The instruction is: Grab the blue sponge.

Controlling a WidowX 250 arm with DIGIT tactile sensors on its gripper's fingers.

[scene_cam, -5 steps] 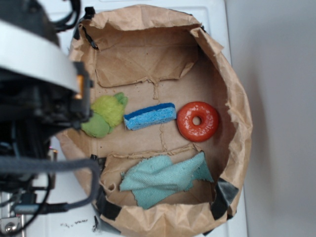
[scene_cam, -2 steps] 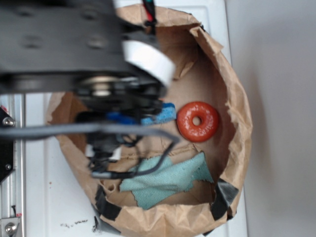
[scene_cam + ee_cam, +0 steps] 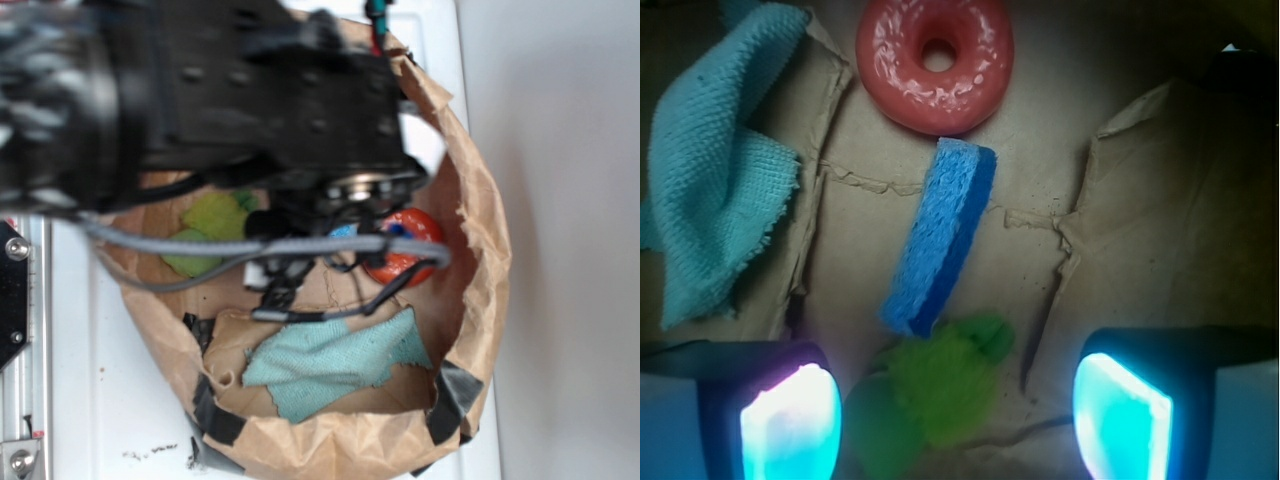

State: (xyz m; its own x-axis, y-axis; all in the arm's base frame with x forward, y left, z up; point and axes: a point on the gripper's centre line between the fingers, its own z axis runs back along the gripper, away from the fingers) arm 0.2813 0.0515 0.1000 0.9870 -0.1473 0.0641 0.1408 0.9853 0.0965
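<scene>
— Looking across the wrist view from the left, what lies there?
— A teal cloth (image 3: 715, 160), then the blue sponge (image 3: 940, 236) lying slantwise on brown paper, its upper end near a red ring (image 3: 936, 58), its lower end touching a green plush lump (image 3: 930, 390).
— And the gripper (image 3: 955, 420)?
— Spread wide, holding nothing, its glowing fingers (image 3: 790, 425) apart on either side of the plush, below the sponge.
</scene>
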